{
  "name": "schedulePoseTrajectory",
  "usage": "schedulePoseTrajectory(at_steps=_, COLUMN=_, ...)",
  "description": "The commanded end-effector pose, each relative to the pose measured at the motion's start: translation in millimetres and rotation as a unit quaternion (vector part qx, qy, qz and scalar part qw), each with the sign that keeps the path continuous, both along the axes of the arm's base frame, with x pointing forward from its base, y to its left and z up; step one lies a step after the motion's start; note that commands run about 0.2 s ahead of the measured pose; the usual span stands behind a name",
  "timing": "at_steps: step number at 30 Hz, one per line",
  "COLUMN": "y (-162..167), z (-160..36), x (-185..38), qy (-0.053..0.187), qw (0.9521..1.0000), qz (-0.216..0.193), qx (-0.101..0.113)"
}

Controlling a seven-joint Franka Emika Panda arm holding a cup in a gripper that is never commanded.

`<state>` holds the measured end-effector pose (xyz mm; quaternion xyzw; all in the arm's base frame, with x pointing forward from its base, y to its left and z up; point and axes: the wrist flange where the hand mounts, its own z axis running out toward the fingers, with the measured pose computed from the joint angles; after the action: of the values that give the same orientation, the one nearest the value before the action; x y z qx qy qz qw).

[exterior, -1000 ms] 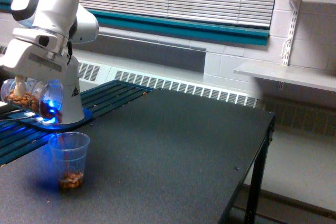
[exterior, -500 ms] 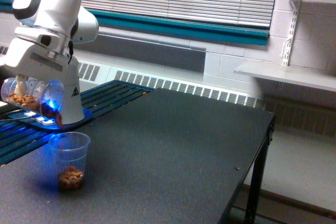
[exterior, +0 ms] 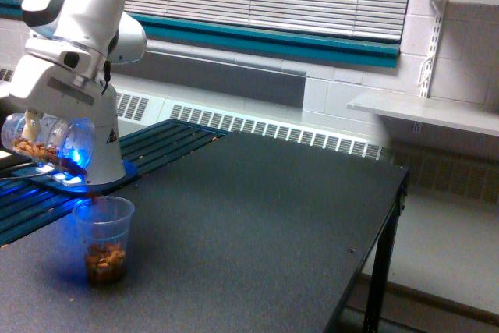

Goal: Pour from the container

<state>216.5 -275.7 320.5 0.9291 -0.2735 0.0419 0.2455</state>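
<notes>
The container [exterior: 48, 146], a clear round jar with brown pieces inside, lies tipped on its side at the exterior view's left, its flared mouth lit blue and pointing right and down. My gripper [exterior: 31, 126] is shut on it from the side. Brown pieces spill from the mouth into the clear plastic cup [exterior: 103, 238], which stands upright on the dark table [exterior: 257, 224] just below. A layer of brown pieces covers the cup's bottom.
The arm's white base [exterior: 105, 154] stands on a blue plate behind the cup. A slatted blue-black surface [exterior: 164, 142] lies at the table's back left. The table's right edge [exterior: 390, 216] drops to the floor; a white shelf [exterior: 425, 111] hangs on the wall.
The jar has tipped slightly further and risen a little. More brown pieces have fallen, and the pile in the cup has grown.
</notes>
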Motion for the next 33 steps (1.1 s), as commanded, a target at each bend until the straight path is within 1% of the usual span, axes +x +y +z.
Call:
schedulePoseTrajectory(at_steps=1, y=0, z=5.7, x=6, qy=0.007, qw=0.9999, qz=0.003, qx=-0.010)
schedulePoseTrajectory(at_steps=11, y=1, z=9.5, x=8, qy=0.032, qw=0.9994, qz=0.002, qx=-0.014)
schedulePoseTrajectory(at_steps=21, y=4, z=12.8, x=11, qy=0.041, qw=0.9990, qz=-0.001, qx=-0.018)
schedulePoseTrajectory(at_steps=29, y=3, z=20.1, x=11, qy=0.066, qw=0.9973, qz=-0.006, qx=-0.032)
schedulePoseTrajectory(at_steps=33, y=4, z=23.4, x=10, qy=0.074, qw=0.9965, qz=-0.013, qx=-0.036)
